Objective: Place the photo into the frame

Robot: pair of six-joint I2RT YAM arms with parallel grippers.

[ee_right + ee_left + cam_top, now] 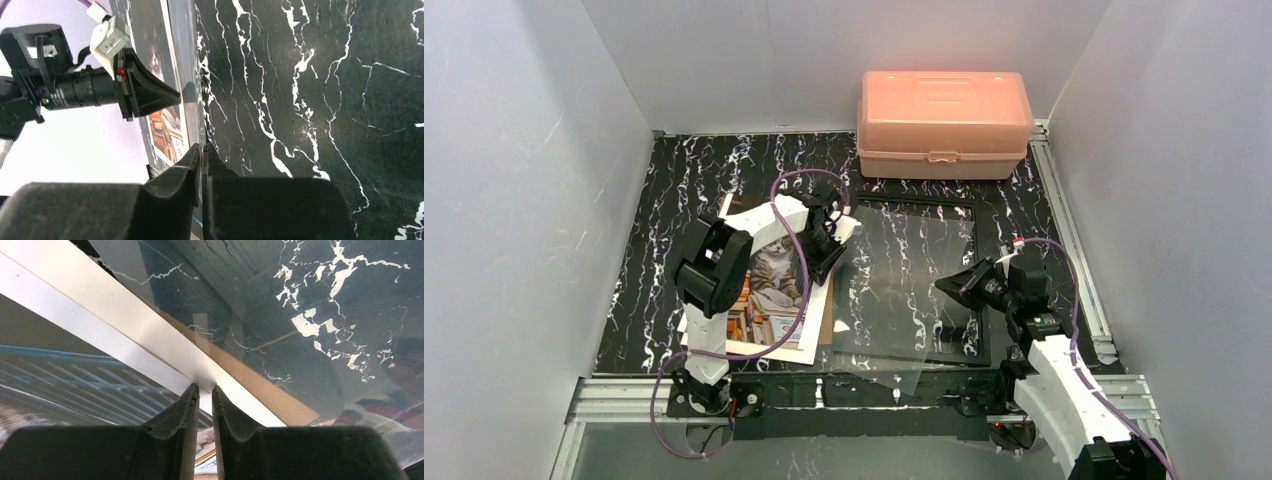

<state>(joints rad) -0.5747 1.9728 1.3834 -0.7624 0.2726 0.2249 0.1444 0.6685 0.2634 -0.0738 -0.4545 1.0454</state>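
Note:
The photo, a cat among books with a white border, lies face up at the left on a brown backing board. The black frame lies in the middle of the table. Its clear pane is tilted up above it. My right gripper is shut on the pane's right edge; in the right wrist view its fingertips pinch the thin sheet. My left gripper hovers over the photo's white border by the pane's left edge. A narrow gap shows between its jaws, with nothing in it.
A pink plastic box stands at the back, behind the frame. White walls close in the black marbled table on three sides. The left gripper also shows in the right wrist view, beyond the pane.

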